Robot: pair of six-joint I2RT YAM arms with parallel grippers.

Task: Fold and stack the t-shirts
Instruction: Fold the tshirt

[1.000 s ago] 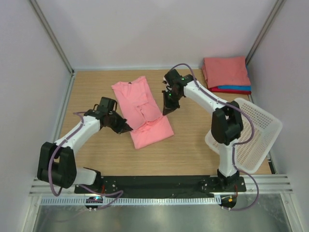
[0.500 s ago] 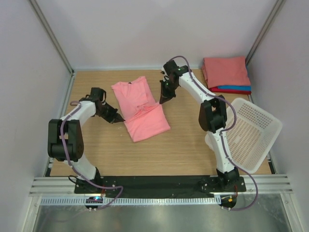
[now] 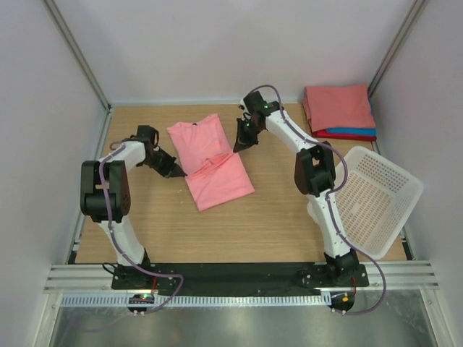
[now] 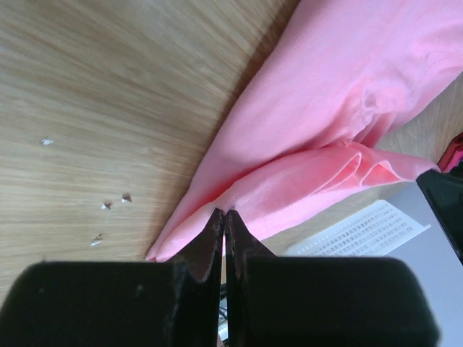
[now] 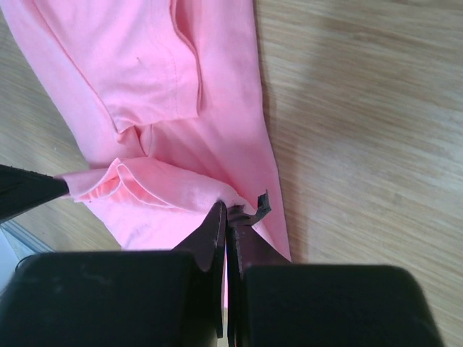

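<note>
A salmon-pink t-shirt (image 3: 211,159) lies on the wooden table, its lower half folded up over the upper part. My left gripper (image 3: 178,173) is shut on the shirt's left folded edge (image 4: 289,188). My right gripper (image 3: 237,147) is shut on the shirt's right folded edge (image 5: 181,188). A finished stack (image 3: 338,110) of folded shirts sits at the back right: pink on top, blue and red beneath.
A white mesh basket (image 3: 376,199) is tilted at the right side of the table, beside the right arm. The enclosure walls close in the back and both sides.
Both grippers have carried the shirt's lower hem toward the back, so the fold has moved further up over the shirt. The arms now reach farther from their bases.
</note>
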